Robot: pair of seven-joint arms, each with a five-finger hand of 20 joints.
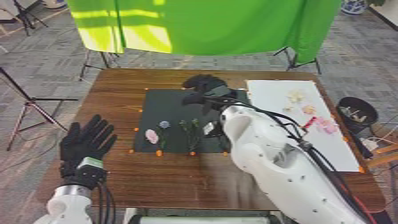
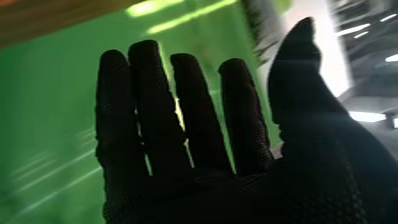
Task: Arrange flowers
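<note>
brown wooden table, bright green cloth behind. a pink-headed flower and a small blue-violet flower lie on the black rectangular mat; pale yellow and pink blossoms lie on the white sheet. the step looks like choosing a bloom; next, the right black-gloved hand, fingers straight and apart, holding nothing, should lower and pinch a stem gently. the left black-gloved hand is spread, empty.

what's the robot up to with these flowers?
Right hand is open over the far part of the black mat, holding nothing. Left hand is open at the table's left. A pink flower and a blue one lie on that mat; more pink flowers are on the white sheet.
</note>
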